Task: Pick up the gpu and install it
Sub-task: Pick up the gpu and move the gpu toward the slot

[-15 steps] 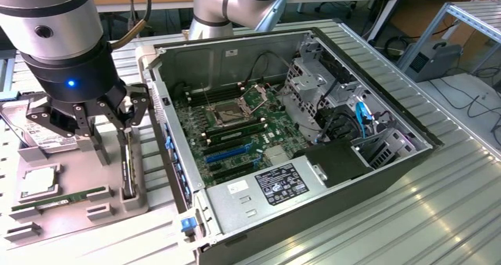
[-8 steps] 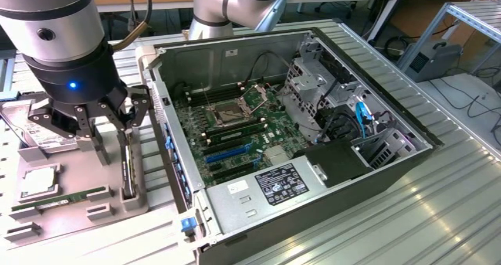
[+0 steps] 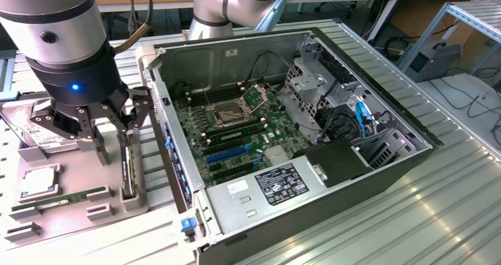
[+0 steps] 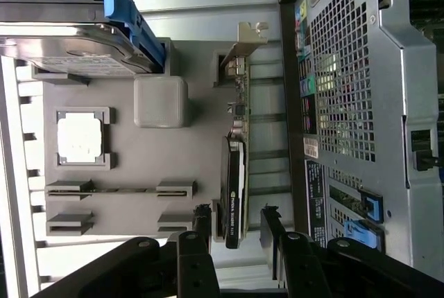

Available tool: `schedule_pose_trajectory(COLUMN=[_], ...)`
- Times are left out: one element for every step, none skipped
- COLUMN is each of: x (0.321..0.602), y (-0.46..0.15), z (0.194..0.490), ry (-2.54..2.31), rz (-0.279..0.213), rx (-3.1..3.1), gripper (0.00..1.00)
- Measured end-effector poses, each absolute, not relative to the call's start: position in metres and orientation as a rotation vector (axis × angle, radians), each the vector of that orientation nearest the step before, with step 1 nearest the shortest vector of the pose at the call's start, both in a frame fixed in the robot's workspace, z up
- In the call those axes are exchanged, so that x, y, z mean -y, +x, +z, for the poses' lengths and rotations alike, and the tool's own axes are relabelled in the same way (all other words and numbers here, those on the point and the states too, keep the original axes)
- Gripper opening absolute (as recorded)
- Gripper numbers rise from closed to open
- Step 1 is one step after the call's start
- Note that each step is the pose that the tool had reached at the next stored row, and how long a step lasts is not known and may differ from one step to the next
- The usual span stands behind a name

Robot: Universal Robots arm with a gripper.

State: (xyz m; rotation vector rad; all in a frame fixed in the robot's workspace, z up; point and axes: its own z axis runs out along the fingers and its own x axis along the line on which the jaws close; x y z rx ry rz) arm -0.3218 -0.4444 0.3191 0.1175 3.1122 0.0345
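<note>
1. Starting at the exterior view's left, a hard drive (image 3: pixel 41 137) in a blue carrier, a bare processor (image 3: pixel 37 182) and a slim RAM stick (image 3: pixel 60 199) sit in their own pockets of a grey tray (image 4: pixel 139 163) on the ribbed metal counter (image 3: pixel 407 218).
2. Next along, on the tray's side nearest the computer, the gpu (image 4: pixel 234 173) stands on edge in a holder, with its silver bracket (image 4: pixel 244 40) at the end away from the tool.
3. The tool (image 4: pixel 234 220) hangs over the card with its jaws partly open, one on each side of it. It grips nothing, and a gap shows on both sides.
4. The card looks light, thin and stiff but fragile. Its flat faces near the upper edge seem the safest hold, away from the bracket and the connector edge.
5. Just beside it rises the wall of the open case (image 3: pixel 168 153), which crowds the lift path.
6. Further to the exterior view's right, the motherboard (image 3: pixel 234 124) lies exposed with blue slots (image 3: pixel 225 153). The power supply (image 3: pixel 270 186), the drive cage (image 3: pixel 309 83) and loose cables (image 3: pixel 362 115) hem the board in.
</note>
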Motion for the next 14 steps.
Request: schedule_pose_trajectory(x=[0.4440,0.4430,0.4424,0.4414,0.4409,0.4407,0.4406,0.4405,0.4403,0.4403,0.4403,0.4402,0.4402,0.4402], y=[-0.3214,-0.3212,-0.3212,-0.3212,-0.3212,-0.3211,-0.3211,-0.3211,-0.3211,-0.3211,-0.3211,-0.3211,-0.3211,-0.3211], z=[0.3187,0.3180,0.3175,0.3169,0.3160,0.3152,0.3146,0.3139,0.3131,0.3124,0.3116,0.3109,0.3103,0.3096], ry=[0.118,0.118,0.117,0.117,0.117,0.117,0.117,0.117,0.117,0.117,0.117,0.117,0.117,0.117], rz=[0.034,0.033,0.032,0.032,0.031,0.031,0.031,0.031,0.031,0.031,0.031,0.031,0.031,0.031], rx=[-3.112,-3.112,-3.112,-3.112,-3.112,-3.112,-3.112,-3.112,-3.112,-3.112,-3.112,-3.112,-3.112,-3.112], gripper=[0.42,0.42,0.42,0.42,0.42,0.42,0.42,0.42,0.42,0.42,0.42,0.42,0.42,0.42])
